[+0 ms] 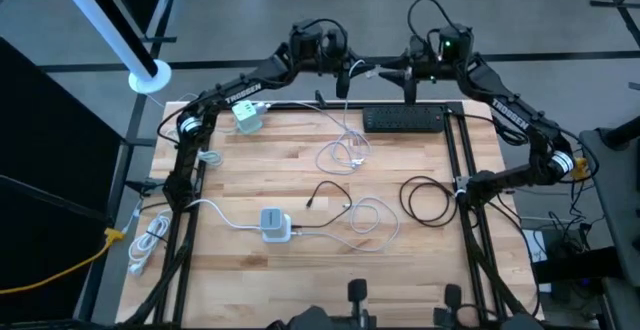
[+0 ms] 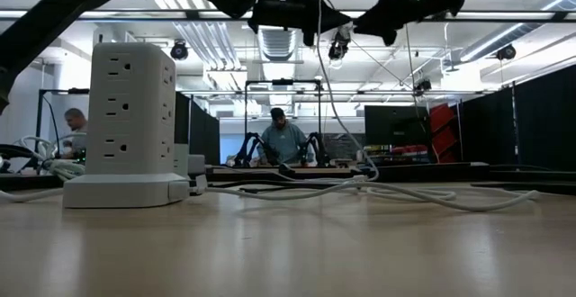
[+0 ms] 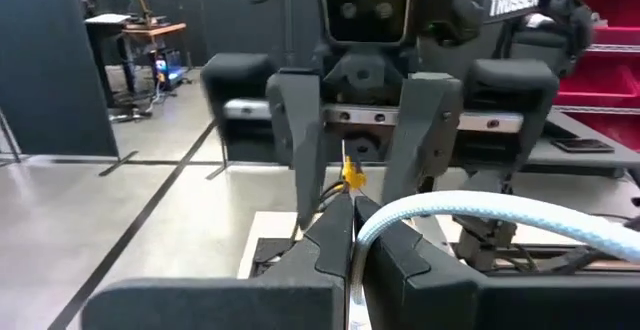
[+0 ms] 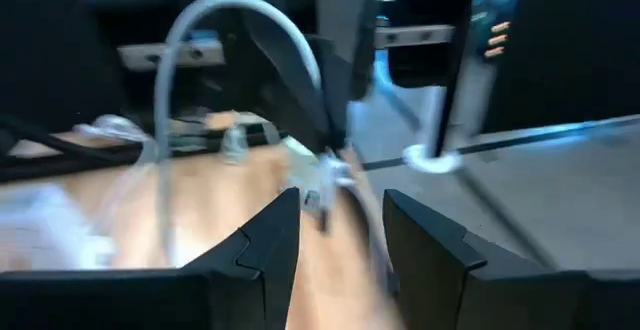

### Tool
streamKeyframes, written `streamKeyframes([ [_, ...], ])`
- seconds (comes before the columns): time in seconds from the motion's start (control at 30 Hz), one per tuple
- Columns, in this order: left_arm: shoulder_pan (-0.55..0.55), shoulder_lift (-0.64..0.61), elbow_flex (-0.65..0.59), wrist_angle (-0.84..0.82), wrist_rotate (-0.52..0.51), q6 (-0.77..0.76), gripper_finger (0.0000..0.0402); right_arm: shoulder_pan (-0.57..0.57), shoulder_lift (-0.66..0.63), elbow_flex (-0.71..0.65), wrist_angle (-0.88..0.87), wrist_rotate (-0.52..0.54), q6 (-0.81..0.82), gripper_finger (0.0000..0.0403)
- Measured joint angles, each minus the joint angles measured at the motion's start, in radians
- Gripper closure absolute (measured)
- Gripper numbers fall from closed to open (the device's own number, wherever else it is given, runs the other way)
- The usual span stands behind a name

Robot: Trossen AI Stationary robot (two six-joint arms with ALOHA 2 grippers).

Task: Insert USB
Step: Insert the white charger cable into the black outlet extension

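Note:
Both arms are raised over the table's far edge, facing each other. My left gripper (image 1: pixel 352 70) (image 3: pixel 352 235) is shut on a white braided USB cable (image 3: pixel 480 215). Its metal plug (image 4: pixel 322 185) sticks out toward my right gripper (image 1: pixel 392 70) (image 4: pixel 340 220). That gripper is open, a finger on either side of the plug and short of it. From the left gripper the cable (image 2: pixel 326 90) drops to loose coils on the table (image 1: pixel 345 152). A white power tower (image 1: pixel 275 225) (image 2: pixel 130 121) stands upright on its base near the table's front. My left gripper pinches the white cable close behind its plug end (image 3: pixel 385 225) between its two fingers. The fingers lie level, pointing toward the right gripper. The cable arcs out of the fingers and hangs slack, its lower part lying on the table (image 1: pixel 345 152).
A flat black box (image 1: pixel 404 120) lies at the table's far edge. A black cable loop (image 1: pixel 428 202) is at the right and a small white adapter (image 1: pixel 248 118) at the far left. People sit in the room behind (image 2: pixel 283 139).

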Motion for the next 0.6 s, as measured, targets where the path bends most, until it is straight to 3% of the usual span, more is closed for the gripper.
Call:
streamKeyframes([
  [0.17, -0.023, 0.000, -0.005, -0.006, 0.013, 0.016, 0.0402, 0.009, 0.034, 0.022, -0.006, -0.115, 0.069, 0.0270],
  [0.37, -0.039, 0.001, -0.025, -0.013, 0.013, 0.035, 0.0402, 0.039, 0.043, 0.025, -0.011, -0.119, 0.077, 0.0292],
  [0.6, -0.038, 0.000, -0.033, -0.013, 0.022, 0.030, 0.0401, 0.055, 0.044, 0.023, -0.021, -0.106, 0.086, 0.0348],
])
